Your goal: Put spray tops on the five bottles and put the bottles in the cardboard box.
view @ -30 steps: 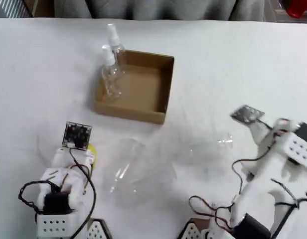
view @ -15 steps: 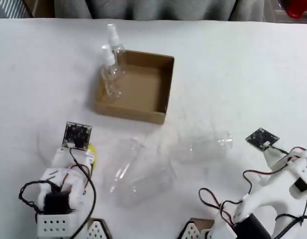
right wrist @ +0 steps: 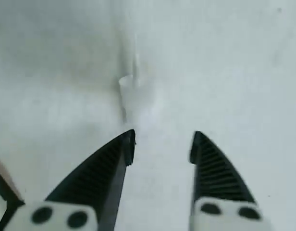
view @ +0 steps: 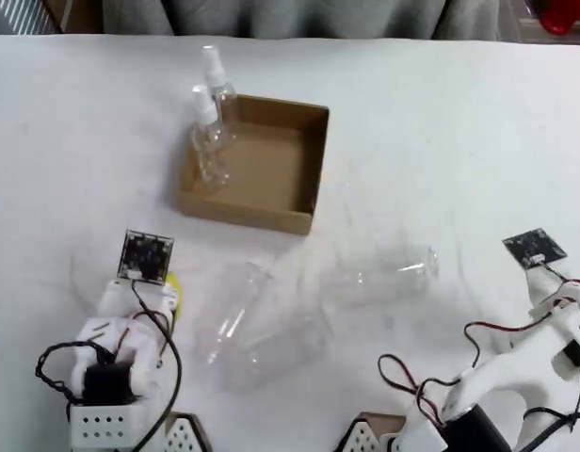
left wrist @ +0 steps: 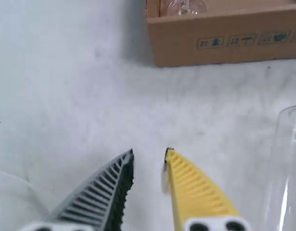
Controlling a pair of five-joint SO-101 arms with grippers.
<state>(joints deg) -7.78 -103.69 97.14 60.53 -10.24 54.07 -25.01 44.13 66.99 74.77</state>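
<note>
The cardboard box [view: 271,169] lies open at mid-table. Two clear bottles with white spray tops [view: 208,127] stand at its far left corner. Three clear bottles without tops lie on their sides in front of the box: one [view: 384,275] on the right and two [view: 243,315] nearer the left arm [view: 120,358]. My left gripper [left wrist: 149,154] hovers open over bare table, short of the box's front wall [left wrist: 225,41], with nothing between its fingers. My right gripper [right wrist: 162,137] is open just short of a white spray top [right wrist: 136,94] lying on the table.
The white cloth covers the whole table. The right arm [view: 525,353] sits near the table's front right corner. A clear bottle [left wrist: 287,168] lies close beside the left gripper's yellow finger [left wrist: 193,190].
The right arm has swung away from the table's middle toward the right edge and drawn back. The left arm, the bottles and the box have stayed still.
</note>
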